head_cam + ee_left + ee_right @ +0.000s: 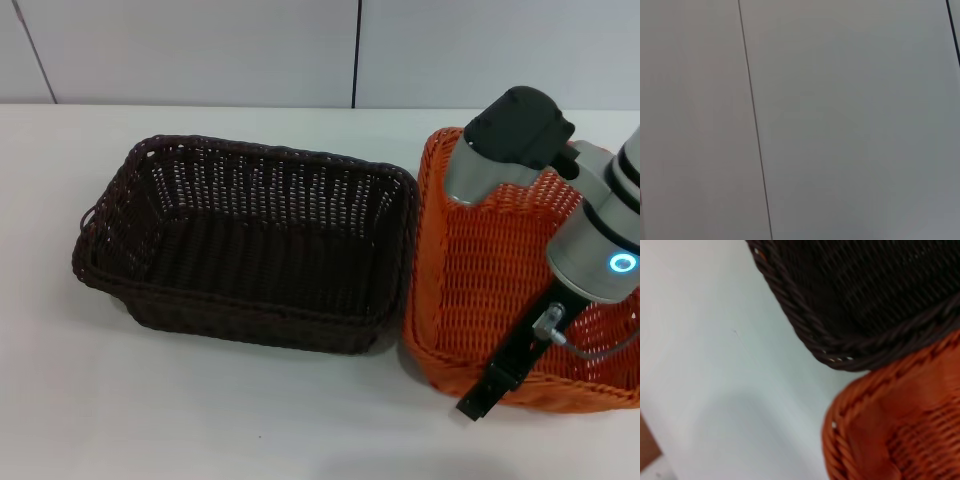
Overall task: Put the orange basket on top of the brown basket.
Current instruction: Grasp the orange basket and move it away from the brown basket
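— Where do things stand on the bench [200, 420]?

— The orange basket [480, 300] sits rim to rim beside the brown basket [250, 240]. The right gripper [487, 392] hangs over the orange basket's near rim; whether its jaws are open or closed cannot be told. The left gripper is out of sight, its camera facing a blank wall [840, 120].

— How will the basket handle?

— Likely light and fairly stiff, with openwork weave that resists slipping. The braided rim just below the jaws looks the best hold.
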`<move>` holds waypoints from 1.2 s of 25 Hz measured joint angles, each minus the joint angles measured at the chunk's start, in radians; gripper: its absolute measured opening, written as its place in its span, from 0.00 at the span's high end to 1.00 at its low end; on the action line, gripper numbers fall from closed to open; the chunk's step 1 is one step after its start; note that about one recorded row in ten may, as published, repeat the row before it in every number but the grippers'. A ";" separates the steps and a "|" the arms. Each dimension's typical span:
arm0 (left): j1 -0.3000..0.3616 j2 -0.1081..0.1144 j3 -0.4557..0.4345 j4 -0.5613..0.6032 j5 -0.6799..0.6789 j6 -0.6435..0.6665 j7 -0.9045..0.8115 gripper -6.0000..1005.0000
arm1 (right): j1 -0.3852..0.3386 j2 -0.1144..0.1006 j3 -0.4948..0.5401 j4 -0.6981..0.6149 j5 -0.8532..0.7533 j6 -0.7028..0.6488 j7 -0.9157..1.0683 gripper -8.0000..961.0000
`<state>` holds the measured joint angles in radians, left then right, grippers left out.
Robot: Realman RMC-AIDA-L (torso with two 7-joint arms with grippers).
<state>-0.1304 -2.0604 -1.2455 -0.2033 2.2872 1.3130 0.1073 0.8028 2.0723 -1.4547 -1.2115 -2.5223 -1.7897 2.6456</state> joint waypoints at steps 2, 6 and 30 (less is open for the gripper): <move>-0.003 0.001 0.000 0.002 0.000 -0.001 0.000 0.20 | 0.001 0.001 -0.029 -0.002 -0.026 0.008 0.004 0.36; -0.004 0.001 0.000 0.006 0.001 -0.001 0.000 0.20 | 0.002 0.002 -0.073 -0.020 -0.057 0.010 0.007 0.37; 0.006 0.000 0.001 0.012 0.005 0.006 0.002 0.20 | -0.041 0.003 -0.085 -0.397 -0.109 -0.103 0.180 0.84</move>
<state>-0.1242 -2.0601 -1.2442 -0.1917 2.2925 1.3190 0.1090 0.7616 2.0755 -1.5395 -1.6083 -2.6312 -1.8926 2.8251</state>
